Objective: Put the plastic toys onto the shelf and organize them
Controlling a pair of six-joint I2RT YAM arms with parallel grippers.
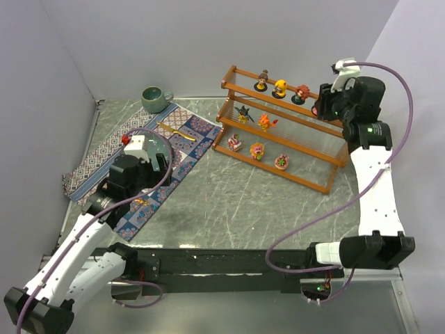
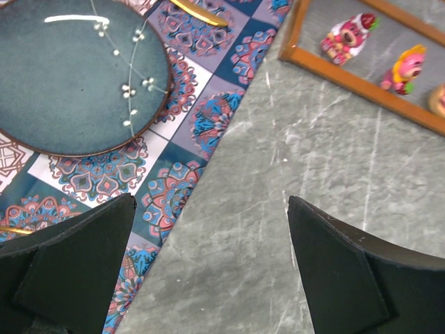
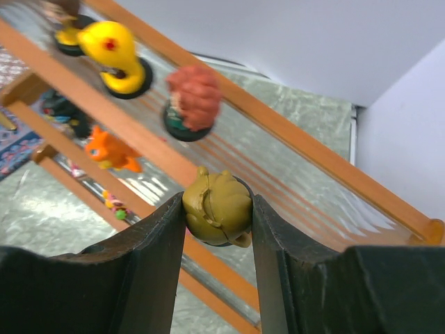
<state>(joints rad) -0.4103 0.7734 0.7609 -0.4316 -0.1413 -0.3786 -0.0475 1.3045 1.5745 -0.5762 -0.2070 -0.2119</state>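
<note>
The wooden shelf [image 1: 334, 124] stands at the back right. Three toys stand on its top tier: a brown one [image 1: 261, 81], a yellow one [image 1: 279, 88] and a red-haired one [image 1: 300, 94]. The middle tier holds a dark spiky toy [image 1: 243, 113] and an orange toy [image 1: 264, 122]. The bottom tier holds three pink toys [image 1: 236, 143]. My right gripper [image 3: 218, 209] is shut on an olive-brown toy [image 3: 217, 207] above the top tier, right of the red-haired toy [image 3: 192, 99]. My left gripper [image 2: 208, 229] is open and empty over the table beside the mat.
A patterned cloth mat [image 1: 182, 149] lies at the left with a teal plate [image 2: 76, 76], gold cutlery [image 1: 170, 129] and a green mug [image 1: 155, 99] at its far end. The grey walls stand close behind the shelf.
</note>
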